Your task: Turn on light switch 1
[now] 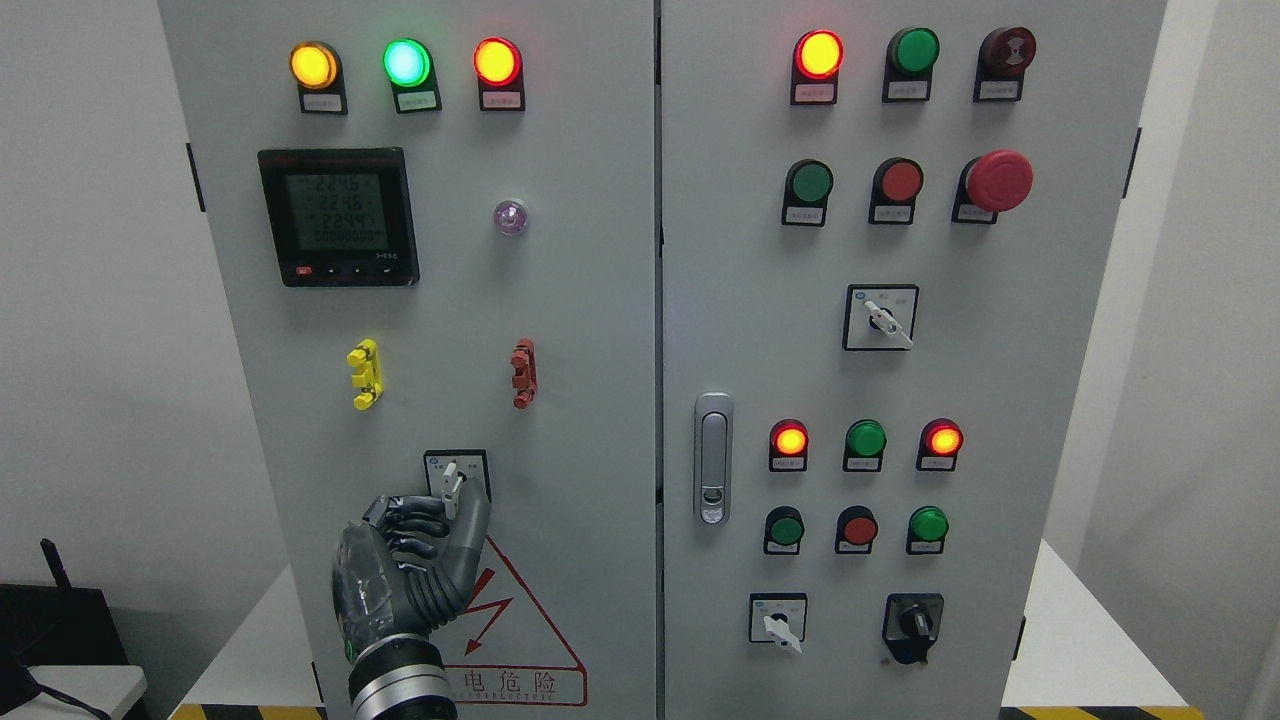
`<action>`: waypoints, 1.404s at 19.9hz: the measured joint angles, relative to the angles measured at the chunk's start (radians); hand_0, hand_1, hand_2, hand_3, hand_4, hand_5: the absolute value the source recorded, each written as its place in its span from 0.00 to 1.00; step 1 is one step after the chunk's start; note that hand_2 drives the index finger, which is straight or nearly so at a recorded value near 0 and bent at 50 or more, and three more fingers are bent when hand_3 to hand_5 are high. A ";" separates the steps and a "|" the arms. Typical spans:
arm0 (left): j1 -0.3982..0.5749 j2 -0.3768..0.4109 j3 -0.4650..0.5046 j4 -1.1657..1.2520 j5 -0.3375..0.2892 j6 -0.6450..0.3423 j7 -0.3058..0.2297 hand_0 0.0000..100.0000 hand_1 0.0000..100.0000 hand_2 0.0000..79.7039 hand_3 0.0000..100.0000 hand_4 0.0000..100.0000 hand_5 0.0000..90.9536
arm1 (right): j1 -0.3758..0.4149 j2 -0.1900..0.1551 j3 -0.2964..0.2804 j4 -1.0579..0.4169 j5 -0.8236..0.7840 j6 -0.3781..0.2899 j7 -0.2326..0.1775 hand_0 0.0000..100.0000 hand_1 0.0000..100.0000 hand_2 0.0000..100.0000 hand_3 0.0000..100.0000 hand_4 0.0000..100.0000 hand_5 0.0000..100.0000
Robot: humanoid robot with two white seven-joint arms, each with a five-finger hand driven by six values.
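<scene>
1. Down low on the left door of the grey cabinet [560,300], the left hand [420,540] reaches up from the bottom edge.
2. Its fingers [405,520] are curled, and the thumb side lies against the small white switch knob [452,485]. It looks like a pinch on the knob, but the grip is partly hidden.
3. That switch sits in a black square frame, at about 8 o'clock from the middle of the picture.
4. The knob points almost straight up, toward 12 o'clock.
5. Just right of the hand is a red warning triangle [530,640] with a lightning mark.
6. Above the switch, a yellow clip [364,374] is at 11 o'clock and a red clip [523,373] is at 1 o'clock.
7. Higher up is a black meter screen [338,217] with numbers on it.
8. At the top of the left door, three lamps glow: yellow [314,65], green [407,62] and red [497,61].
9. The right door has more lamps, buttons and a big red stop button [1000,181].
10. A silver door latch [713,458] is near the middle.
</scene>
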 measured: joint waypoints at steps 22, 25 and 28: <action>-0.017 -0.003 -0.001 0.004 0.003 0.019 -0.002 0.24 0.42 0.70 0.73 0.77 0.78 | 0.000 0.000 0.000 0.000 0.000 0.000 0.000 0.12 0.39 0.00 0.00 0.00 0.00; -0.017 -0.003 -0.001 0.005 0.003 0.019 -0.002 0.25 0.42 0.70 0.73 0.77 0.78 | 0.000 0.000 0.000 0.000 0.000 0.000 0.000 0.12 0.39 0.00 0.00 0.00 0.00; -0.018 -0.004 -0.001 0.005 0.003 0.019 -0.002 0.26 0.42 0.70 0.73 0.77 0.78 | 0.000 0.000 0.000 0.000 0.000 0.000 0.000 0.12 0.39 0.00 0.00 0.00 0.00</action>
